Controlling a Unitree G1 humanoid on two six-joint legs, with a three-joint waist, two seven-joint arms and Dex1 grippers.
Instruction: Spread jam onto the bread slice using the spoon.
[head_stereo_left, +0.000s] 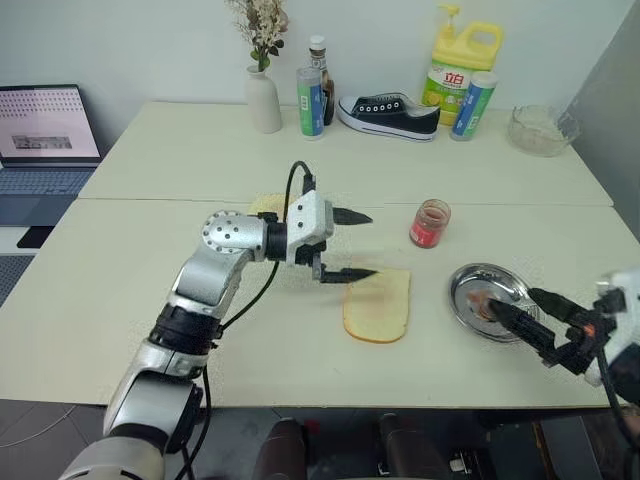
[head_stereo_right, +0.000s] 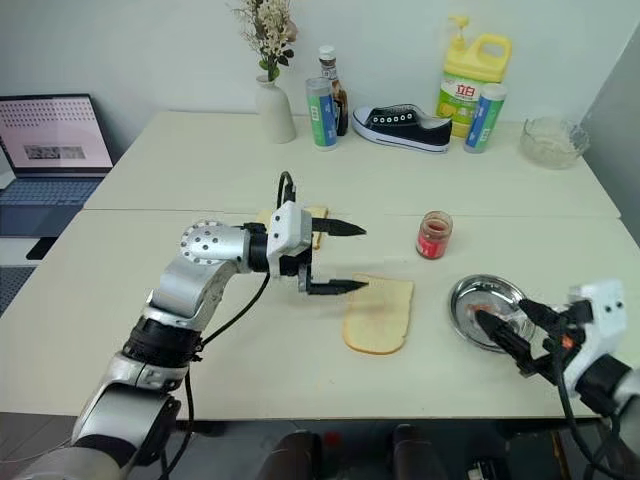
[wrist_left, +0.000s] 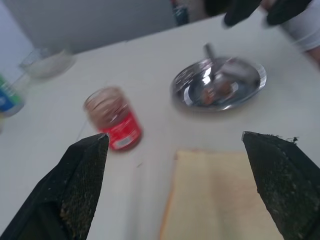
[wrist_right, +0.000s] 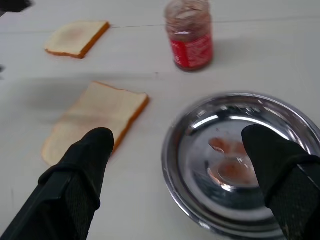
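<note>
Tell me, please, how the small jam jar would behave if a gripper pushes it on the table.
The jam jar stands upright, is small and looks like glass, so it would probably slide on the smooth table. Pushed near its top, it may tip. It has no lid on, so jam could spill.

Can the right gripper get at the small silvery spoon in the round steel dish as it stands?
Probably yes: the right gripper, open, hangs at the round steel dish, where the small silvery spoon lies with nothing over it.
</note>
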